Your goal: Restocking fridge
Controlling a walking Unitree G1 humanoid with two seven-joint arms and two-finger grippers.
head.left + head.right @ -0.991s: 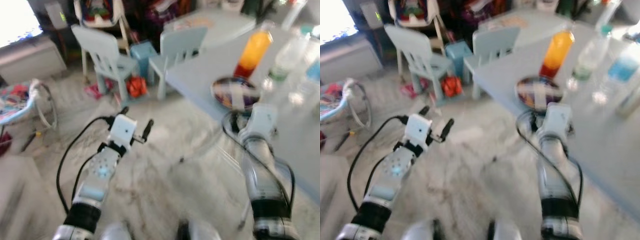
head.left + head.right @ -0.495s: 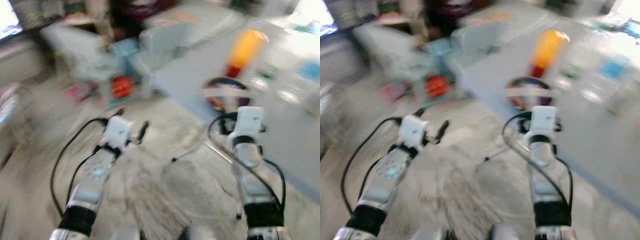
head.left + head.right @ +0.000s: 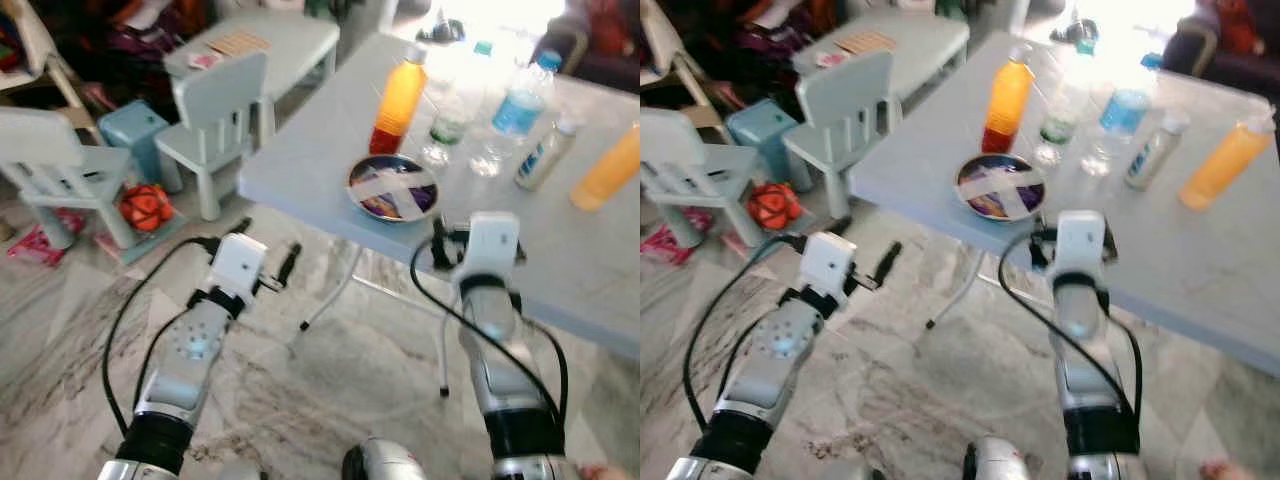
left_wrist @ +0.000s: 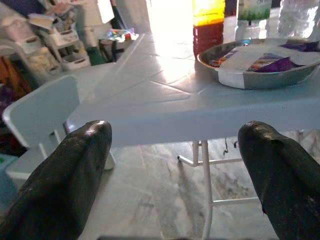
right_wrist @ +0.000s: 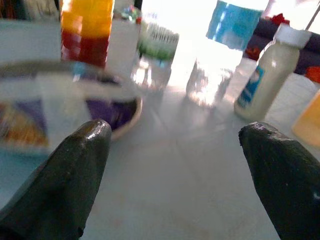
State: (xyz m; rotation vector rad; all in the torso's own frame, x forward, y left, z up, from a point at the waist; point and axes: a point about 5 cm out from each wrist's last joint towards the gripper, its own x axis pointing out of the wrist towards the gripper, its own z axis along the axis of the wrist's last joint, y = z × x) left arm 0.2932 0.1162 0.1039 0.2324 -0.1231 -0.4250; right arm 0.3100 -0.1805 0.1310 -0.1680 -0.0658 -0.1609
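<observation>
A pale blue table carries an orange-and-red juice bottle, a taped-over bowl, a green-label clear bottle, a blue-label water bottle, a small white bottle and an orange bottle. My left gripper is open, low before the table's corner, with nothing between its fingers. My right gripper is open at the table's near edge, just short of the bowl, and holds nothing. The juice bottle and bowl also appear past my left fingers.
Two pale children's chairs, a small table, a blue stool and an orange ball stand to the left. Thin white table legs reach the marble floor between my arms.
The camera has swung and steadied: the table and its bottles sit closer and more central, and the blur is less. Both grippers stay open and empty.
</observation>
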